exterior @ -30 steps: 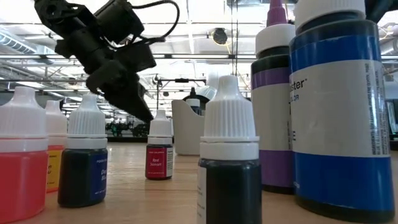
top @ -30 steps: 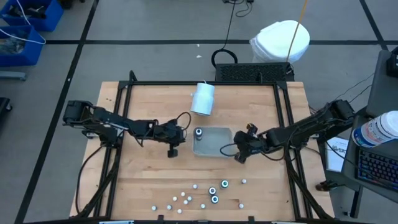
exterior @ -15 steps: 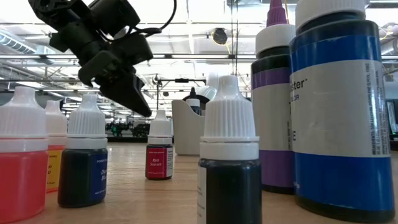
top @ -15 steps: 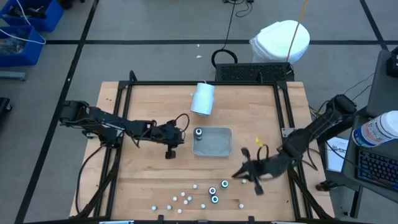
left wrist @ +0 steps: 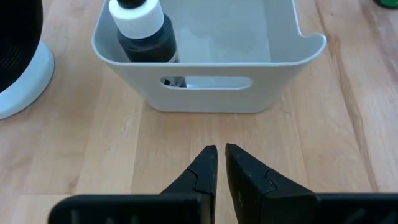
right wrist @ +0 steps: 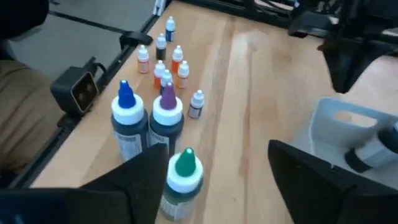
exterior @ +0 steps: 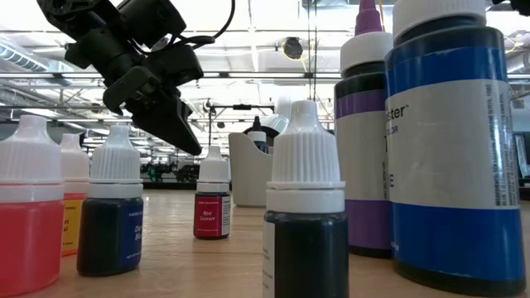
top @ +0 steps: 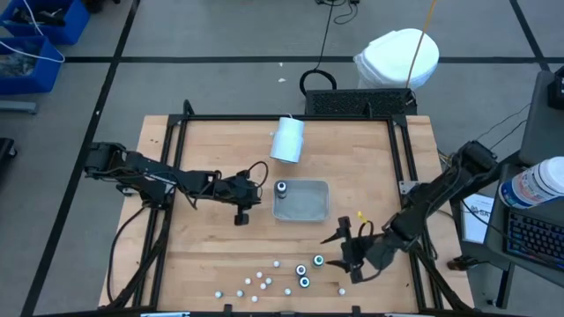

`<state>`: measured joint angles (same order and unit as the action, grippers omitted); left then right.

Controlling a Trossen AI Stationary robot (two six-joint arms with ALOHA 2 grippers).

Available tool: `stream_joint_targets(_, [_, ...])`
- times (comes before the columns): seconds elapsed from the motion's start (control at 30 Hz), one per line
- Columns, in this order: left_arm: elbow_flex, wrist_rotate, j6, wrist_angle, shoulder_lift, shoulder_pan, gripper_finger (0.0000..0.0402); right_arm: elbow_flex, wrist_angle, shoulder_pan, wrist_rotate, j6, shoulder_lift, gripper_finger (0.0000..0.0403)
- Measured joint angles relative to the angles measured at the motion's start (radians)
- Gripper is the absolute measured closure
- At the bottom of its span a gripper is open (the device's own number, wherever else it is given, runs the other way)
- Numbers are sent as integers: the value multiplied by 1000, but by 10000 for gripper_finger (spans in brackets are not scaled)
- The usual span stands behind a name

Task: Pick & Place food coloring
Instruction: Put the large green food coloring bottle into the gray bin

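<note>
food coloring bottles (top: 300,271) look light, tippy; grab the body. right gripper (top: 351,255) jaws spread above them, left gripper (top: 244,210) clenched empty.

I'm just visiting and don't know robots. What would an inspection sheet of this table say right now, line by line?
Surface: wooden table inside a black frame.
Job's things: one dark bottle stands in a corner of the grey tray; the other food coloring bottles stand grouped near the table's front edge.
Clutter: pale cylinder lying behind the tray.
Grippers: left gripper shut, empty, in front of the tray's handle side; right gripper open, empty, next to the green-tipped bottle.
Cables: black cable loop on the floor behind the table.
Surroundings: white bundle and blue bins on the floor, keyboard on the right.
</note>
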<state>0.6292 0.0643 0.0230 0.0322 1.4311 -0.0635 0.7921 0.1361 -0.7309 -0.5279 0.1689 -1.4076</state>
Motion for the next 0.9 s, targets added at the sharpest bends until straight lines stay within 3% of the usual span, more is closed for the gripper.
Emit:
stream_joint_targets(0.27, [0, 16, -6, 0, 0, 0, 360, 2, 106, 38, 110, 6, -117, 122])
stream_joint_targets(0.9, [1, 17, -7, 0, 0, 0, 360, 1, 177, 44, 114, 66, -243, 141])
